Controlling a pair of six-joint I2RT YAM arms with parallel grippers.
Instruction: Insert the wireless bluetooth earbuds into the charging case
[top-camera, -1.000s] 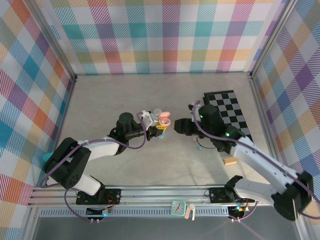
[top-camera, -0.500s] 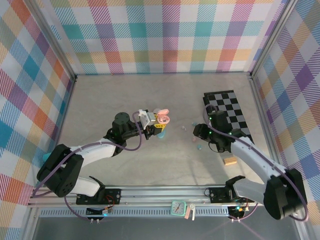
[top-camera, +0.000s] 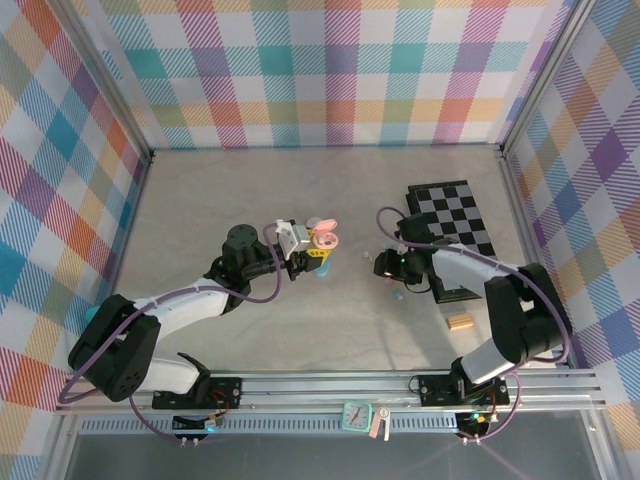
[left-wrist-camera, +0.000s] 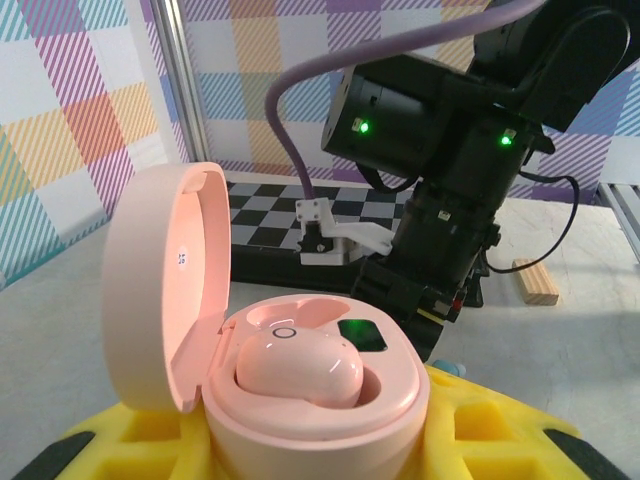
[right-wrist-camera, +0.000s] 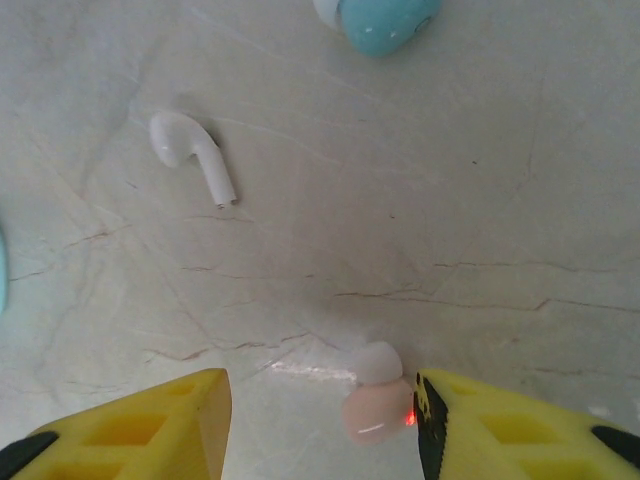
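Note:
My left gripper (top-camera: 305, 250) is shut on the pink charging case (left-wrist-camera: 310, 410) and holds it above the table. The case's lid (left-wrist-camera: 165, 290) stands open. One pink earbud (left-wrist-camera: 297, 368) sits in a well of the case. My right gripper (right-wrist-camera: 320, 420) hangs open just over the table, to the right of the case (top-camera: 325, 238). Between its yellow fingers (right-wrist-camera: 150, 430) lies a second pink earbud (right-wrist-camera: 372, 405), close against the right-hand finger. A white earbud (right-wrist-camera: 192, 150) and a light blue earbud (right-wrist-camera: 380, 25) lie on the table beyond it.
A black-and-white checkered mat (top-camera: 455, 235) lies at the right, partly under the right arm. A tan wooden block (top-camera: 460, 321) sits near the front right. A light blue earbud (top-camera: 398, 295) lies just in front of the right gripper (top-camera: 385, 265).
My right gripper has drawn back from the case, dropped down to the table on the right, and its jaws have spread a little. The left gripper with the case has shifted slightly away.

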